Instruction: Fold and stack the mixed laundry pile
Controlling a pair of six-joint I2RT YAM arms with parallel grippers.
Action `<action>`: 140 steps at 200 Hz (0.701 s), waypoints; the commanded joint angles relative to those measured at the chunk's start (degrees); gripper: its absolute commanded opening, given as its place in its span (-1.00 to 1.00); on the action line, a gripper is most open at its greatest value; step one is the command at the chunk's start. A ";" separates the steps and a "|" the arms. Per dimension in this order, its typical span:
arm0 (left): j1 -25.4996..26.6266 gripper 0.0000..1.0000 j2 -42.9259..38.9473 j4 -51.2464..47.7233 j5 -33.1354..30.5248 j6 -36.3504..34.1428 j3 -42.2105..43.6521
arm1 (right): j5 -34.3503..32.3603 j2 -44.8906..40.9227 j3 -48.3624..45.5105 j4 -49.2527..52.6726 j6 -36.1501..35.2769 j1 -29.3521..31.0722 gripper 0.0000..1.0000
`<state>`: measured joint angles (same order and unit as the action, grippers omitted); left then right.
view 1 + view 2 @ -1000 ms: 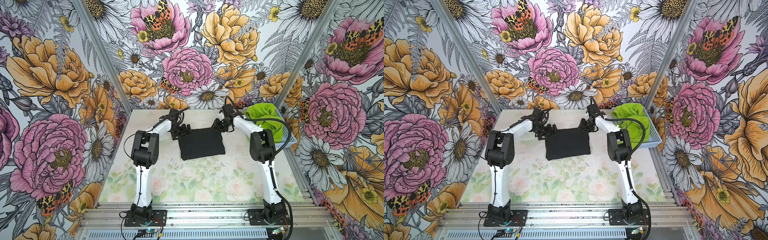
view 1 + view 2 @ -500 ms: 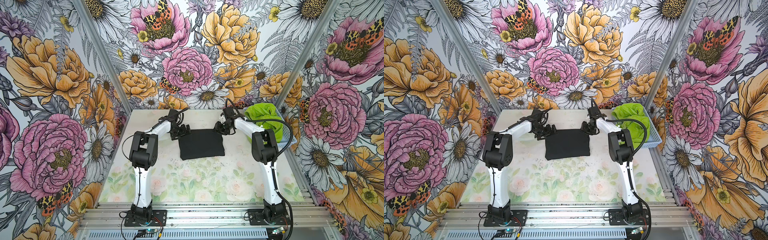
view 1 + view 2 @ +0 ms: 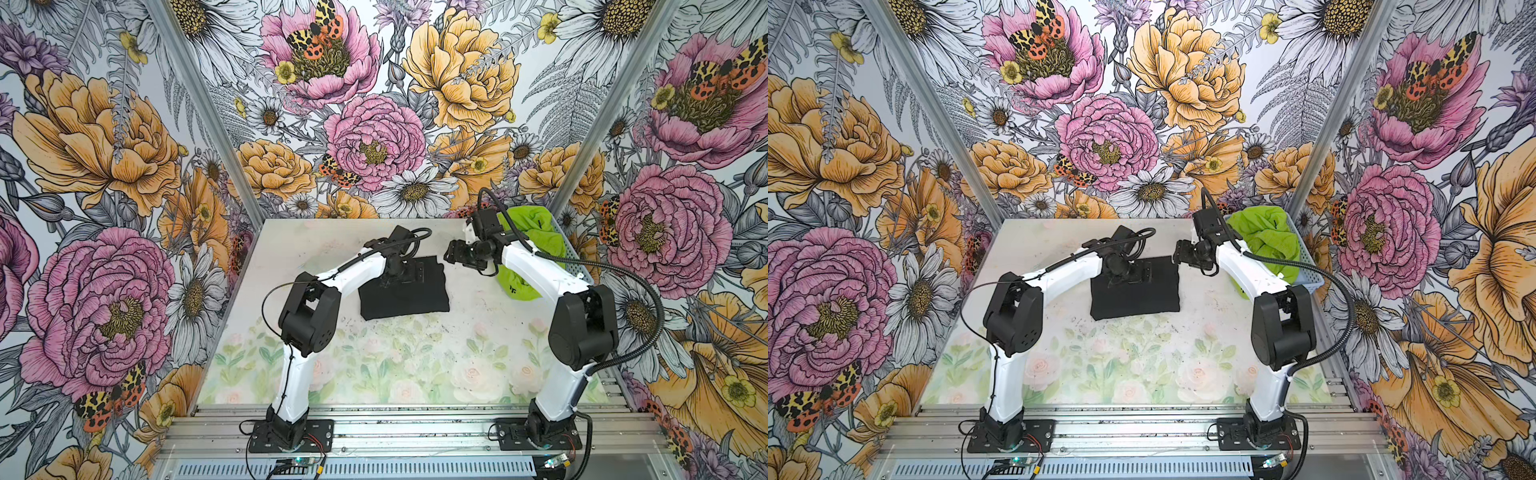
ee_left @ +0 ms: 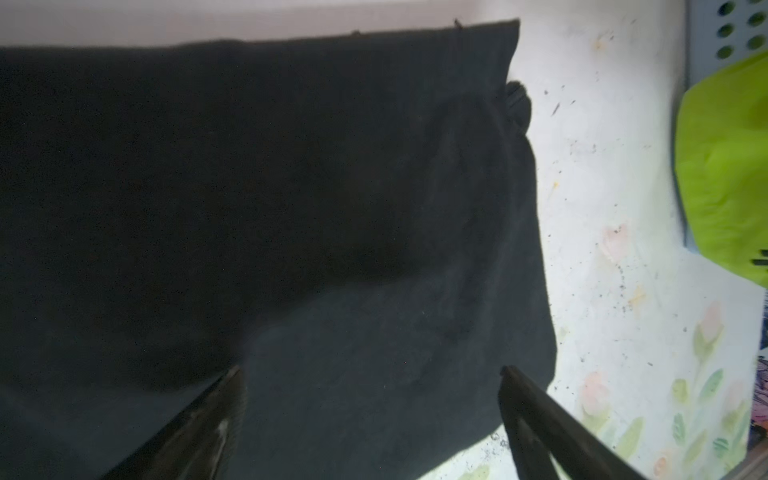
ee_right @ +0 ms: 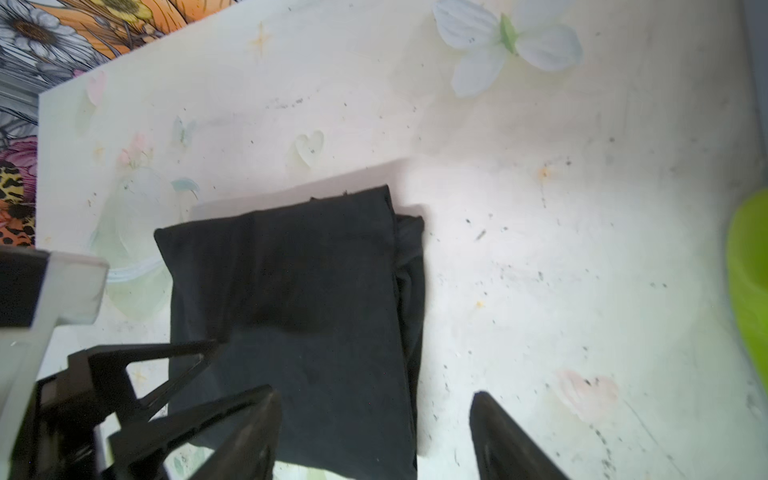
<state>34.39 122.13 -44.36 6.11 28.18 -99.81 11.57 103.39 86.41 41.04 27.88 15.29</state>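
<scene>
Black and flat, the T-shirt [image 3: 405, 297] lies folded into a rough rectangle on the far half of the bench [image 3: 415, 374], about midway across in both top views. The left pincer [image 3: 415, 276] reaches in from the left and sits over the T-shirt's far part. The left wrist view shows its jaws spread wide, with dark cloth filling the space under and between them and nothing clamped. Whether the fingertips [image 4: 232, 386] press on the fabric I cannot tell. The right pincer [image 3: 449, 254] hangs just beyond the T-shirt's far right corner, and its jaws are likewise released. In the right wrist view its fingers [image 5: 494, 428] stand well apart above the T-shirt's edge and bare bench, gripping nothing. That view also shows the T-shirt [image 5: 299, 291] with fairly straight edges and a narrow extra fold poking out along one side. The lime-green shorts [image 3: 1264, 237] are bunched in the light-blue perforated basket [image 3: 1308, 284] at the bench's far right corner, well apart from the T-shirt. One part of them drapes over the basket's wall down toward the bench, with a small black logo [image 3: 514, 291] showing on it. The right arm crosses in front of the shorts in both top views, hiding some of the green cloth.
</scene>
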 commanded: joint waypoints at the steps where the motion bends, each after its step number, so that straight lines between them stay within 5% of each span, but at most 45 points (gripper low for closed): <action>1: 0.49 0.84 3.90 -3.64 -2.86 1.25 -2.32 | -2.51 -3.73 -4.49 0.44 -0.85 -0.52 0.48; 59: -0.22 0.81 4.97 -4.86 -2.32 -2.55 4.11 | -2.88 -9.45 -9.34 0.45 -0.81 -1.06 0.50; 140: -17.82 0.81 -3.75 -10.13 -3.79 -20.29 15.96 | -0.45 -13.37 -8.29 0.62 0.03 -0.88 0.51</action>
<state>23.24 118.08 -46.37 5.13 16.53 -87.09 10.33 93.06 77.10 41.93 27.51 14.55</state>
